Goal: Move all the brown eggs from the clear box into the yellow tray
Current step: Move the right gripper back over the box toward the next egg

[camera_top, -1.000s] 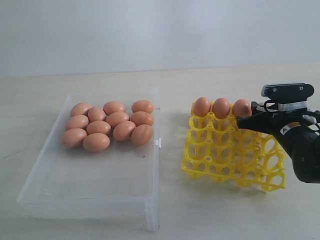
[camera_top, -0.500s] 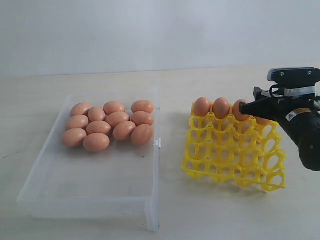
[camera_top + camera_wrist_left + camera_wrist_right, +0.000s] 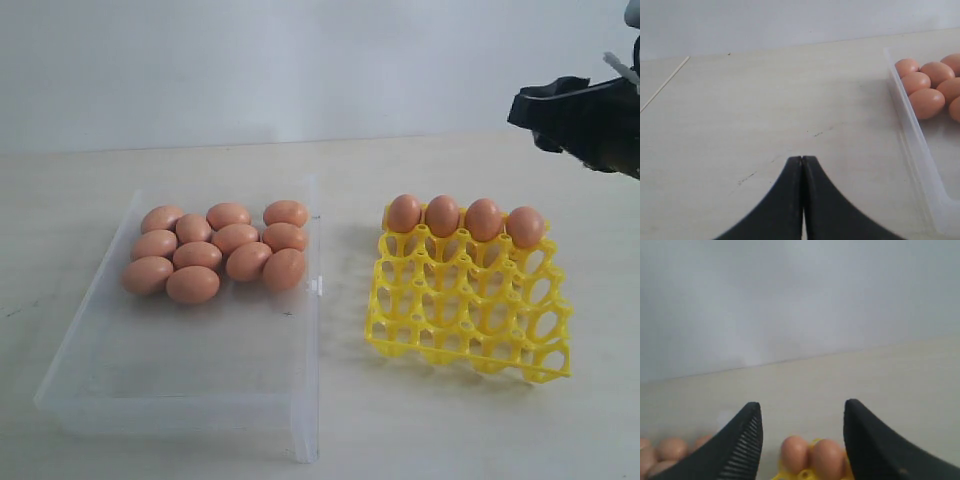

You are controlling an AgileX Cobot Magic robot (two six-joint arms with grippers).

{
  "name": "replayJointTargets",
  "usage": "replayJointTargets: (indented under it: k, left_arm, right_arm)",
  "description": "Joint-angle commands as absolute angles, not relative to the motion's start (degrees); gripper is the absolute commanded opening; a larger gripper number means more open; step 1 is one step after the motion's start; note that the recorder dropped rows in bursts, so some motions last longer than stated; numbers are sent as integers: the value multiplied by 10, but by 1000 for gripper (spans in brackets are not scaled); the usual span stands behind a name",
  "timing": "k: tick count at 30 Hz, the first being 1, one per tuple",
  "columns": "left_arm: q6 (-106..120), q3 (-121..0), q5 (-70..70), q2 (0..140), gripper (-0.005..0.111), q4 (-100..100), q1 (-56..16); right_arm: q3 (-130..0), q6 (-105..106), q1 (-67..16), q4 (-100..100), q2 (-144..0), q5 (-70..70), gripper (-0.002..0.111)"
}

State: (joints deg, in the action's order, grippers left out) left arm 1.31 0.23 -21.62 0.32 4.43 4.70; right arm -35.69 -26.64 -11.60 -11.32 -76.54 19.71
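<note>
Several brown eggs (image 3: pixel 215 255) lie bunched at the far end of the clear box (image 3: pixel 180 380) on the left. The yellow tray (image 3: pixel 470 320) stands to the right, its back row filled with eggs (image 3: pixel 463 217). My right gripper (image 3: pixel 520 108) hangs high above the tray's far right corner, open and empty. In the right wrist view the right gripper (image 3: pixel 802 407) has its fingers wide apart, with tray eggs (image 3: pixel 812 455) far below. My left gripper (image 3: pixel 802 159) is shut on nothing over bare table beside the box wall (image 3: pixel 912 140); it does not show in the exterior view.
The near half of the clear box holds nothing, and a small latch tab (image 3: pixel 316 287) sticks out toward the tray. The tray's three front rows of cups (image 3: pixel 470 335) stand without eggs. A pale wall rises behind the table.
My right gripper has risen up and to the right, away from the tray's back row. An egg now sits uncovered in the back right cup.
</note>
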Motion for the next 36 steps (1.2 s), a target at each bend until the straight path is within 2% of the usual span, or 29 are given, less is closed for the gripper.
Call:
replayJointTargets:
  k: [1, 3, 5, 8, 12, 26, 36]
  left_arm:
    - [13, 0, -216, 0, 0, 40, 44]
    - [13, 0, -216, 0, 0, 40, 44]
    - [13, 0, -216, 0, 0, 40, 44]
    - [13, 0, -216, 0, 0, 40, 44]
    - [13, 0, -216, 0, 0, 40, 44]
    - [13, 0, -216, 0, 0, 40, 44]
    - [13, 0, -216, 0, 0, 40, 44]
  right_arm:
    - [-381, -784, -164, -598, -747, 210, 43]
    - [-419, -982, -186, -814, -767, 285, 29]
    - [-452, -1086, -206, -926, -792, 333, 17]
    - [-491, -1145, -239, -999, -822, 347, 8]
    - [-530, -1139, -279, -999, -868, 339, 0]
    - [-644, -964, -405, -999, -970, 189, 0]
    - [-724, -912, -434, -999, -1051, 175, 0]
